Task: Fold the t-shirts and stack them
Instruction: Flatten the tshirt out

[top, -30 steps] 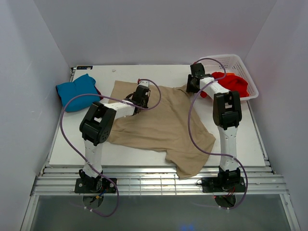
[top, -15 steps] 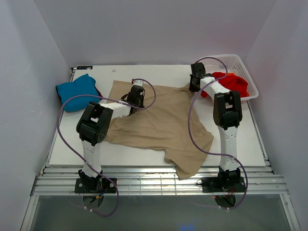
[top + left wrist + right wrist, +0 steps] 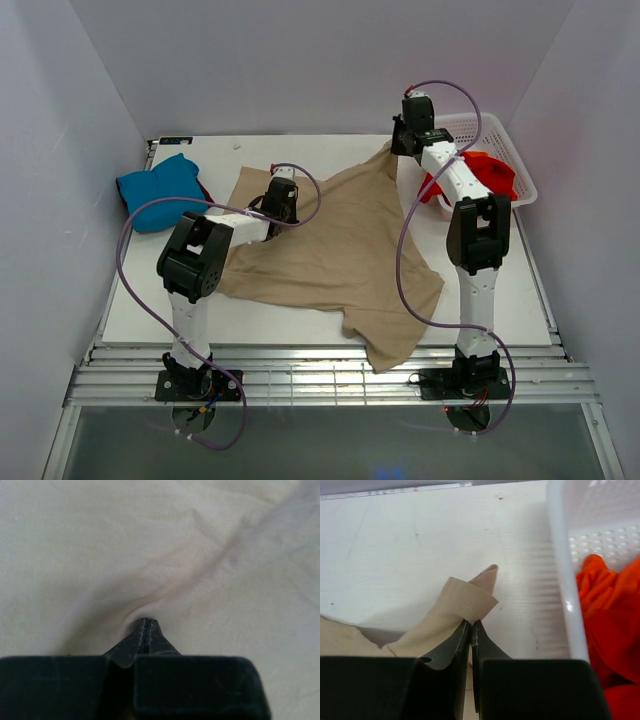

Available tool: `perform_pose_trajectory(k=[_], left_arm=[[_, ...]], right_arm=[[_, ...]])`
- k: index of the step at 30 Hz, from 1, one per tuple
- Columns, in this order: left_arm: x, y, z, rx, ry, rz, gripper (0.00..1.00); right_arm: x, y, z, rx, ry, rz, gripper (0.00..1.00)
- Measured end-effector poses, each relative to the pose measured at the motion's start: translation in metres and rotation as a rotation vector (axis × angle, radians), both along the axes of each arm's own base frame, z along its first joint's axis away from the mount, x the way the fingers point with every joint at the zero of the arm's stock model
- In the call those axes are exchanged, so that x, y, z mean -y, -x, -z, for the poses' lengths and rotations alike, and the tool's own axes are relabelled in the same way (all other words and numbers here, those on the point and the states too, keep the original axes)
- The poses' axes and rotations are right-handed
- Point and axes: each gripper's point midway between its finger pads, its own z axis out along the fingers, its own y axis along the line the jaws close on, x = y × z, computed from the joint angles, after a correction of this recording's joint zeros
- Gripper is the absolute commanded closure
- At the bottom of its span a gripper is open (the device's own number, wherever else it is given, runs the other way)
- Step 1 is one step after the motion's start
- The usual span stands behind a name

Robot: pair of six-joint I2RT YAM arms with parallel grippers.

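A tan-beige t-shirt (image 3: 340, 250) lies spread over the middle of the white table, one part hanging over the front edge. My right gripper (image 3: 397, 148) is shut on a hemmed corner of the tan-beige t-shirt (image 3: 470, 602) and holds it raised at the back right, next to the basket. My left gripper (image 3: 283, 198) is shut on a pinch of the same cloth (image 3: 165, 555) near its left back part; creases run to its tips (image 3: 145, 621). A teal-blue t-shirt (image 3: 160, 190) lies folded at the back left. A bright red t-shirt (image 3: 490, 172) fills the basket.
The white lattice basket (image 3: 490, 125) stands at the back right corner; its wall (image 3: 565, 580) is close to the right of my right gripper. A dark red edge (image 3: 204, 188) shows beside the teal-blue t-shirt. White walls enclose the table (image 3: 190, 300) on three sides.
My right gripper has shut on the tan-beige t-shirt's corner and lifted it toward the back. The left gripper moved slightly left and back with its pinch of cloth.
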Motion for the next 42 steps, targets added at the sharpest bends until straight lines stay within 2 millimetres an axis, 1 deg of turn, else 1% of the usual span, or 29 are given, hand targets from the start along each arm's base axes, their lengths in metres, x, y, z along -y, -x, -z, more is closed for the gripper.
perform_pose_trajectory(k=[1,3,4,6,8,9,11,12,14,16,17,18,20,22,25,26,28,29,31,33,35,39,42], left_arm=[[0.000,0.000,0.000,0.000,0.001,0.000,1.00],[0.000,0.000,0.000,-0.001,0.004,-0.001,1.00],[0.000,0.000,0.000,-0.002,0.005,-0.001,1.00],[0.000,0.000,0.000,-0.003,0.012,-0.002,1.00],[0.000,0.000,0.000,-0.004,0.019,-0.004,1.00],[0.000,0.000,0.000,-0.005,0.020,-0.004,1.00],[0.000,0.001,0.000,-0.004,0.023,-0.005,1.00],[0.000,0.001,0.000,-0.004,0.024,-0.005,1.00],[0.000,0.001,0.000,-0.004,0.026,-0.005,1.00],[0.000,0.001,0.001,-0.002,0.029,-0.004,1.00],[0.000,0.001,0.001,-0.003,0.030,-0.004,1.00],[0.001,0.001,0.001,-0.004,0.033,-0.003,1.00],[0.001,0.001,0.001,-0.005,0.038,-0.003,1.00],[0.001,0.001,0.001,-0.004,0.041,-0.002,1.00],[0.001,0.001,0.001,-0.004,0.047,-0.002,1.00],[0.001,0.001,0.001,-0.003,0.047,-0.002,1.00],[0.001,0.001,0.001,-0.003,0.048,-0.002,1.00],[0.001,0.001,0.001,-0.002,0.048,-0.002,1.00],[0.001,0.001,0.001,-0.001,0.050,-0.001,1.00],[0.001,0.002,0.001,0.003,0.055,-0.002,1.00],[0.002,0.003,0.001,0.013,0.065,0.002,1.00],[0.003,0.008,0.000,0.026,0.084,0.018,1.00],[0.002,0.016,0.000,0.027,0.093,0.029,1.00]], right_arm=[[-0.007,-0.001,0.002,0.008,-0.009,-0.018,0.87],[-0.026,-0.002,0.013,0.011,-0.025,-0.058,0.78],[-0.039,-0.002,0.022,0.008,-0.039,-0.094,0.69],[-0.067,-0.006,0.043,0.002,-0.079,-0.177,0.62],[-0.095,-0.004,0.069,-0.027,-0.123,-0.277,0.62],[-0.106,0.001,0.082,-0.050,-0.143,-0.319,0.62],[-0.119,0.014,0.104,-0.095,-0.171,-0.381,0.62],[-0.121,0.022,0.111,-0.107,-0.179,-0.399,0.62],[-0.115,0.040,0.122,-0.133,-0.175,-0.406,0.62],[-0.103,0.051,0.117,-0.120,-0.145,-0.386,0.62],[-0.096,0.056,0.111,-0.115,-0.128,-0.372,0.62],[-0.089,0.056,0.101,-0.094,-0.110,-0.355,0.62],[-0.078,0.050,0.075,-0.034,-0.079,-0.320,0.62],[-0.071,0.040,0.044,0.048,-0.069,-0.294,0.62],[-0.065,0.031,0.005,0.147,-0.073,-0.267,0.62],[-0.062,0.027,-0.005,0.172,-0.073,-0.257,0.62],[-0.058,0.016,-0.019,0.208,-0.066,-0.230,0.63],[-0.057,0.009,-0.024,0.217,-0.059,-0.214,0.63],[-0.054,-0.011,-0.028,0.232,-0.045,-0.179,0.63],[-0.052,-0.027,-0.021,0.233,-0.033,-0.153,0.63],[-0.049,-0.035,-0.002,0.203,-0.018,-0.135,0.63],[-0.041,-0.036,0.052,0.101,0.017,-0.113,0.63],[-0.035,-0.032,0.085,0.032,0.038,-0.106,0.62]])
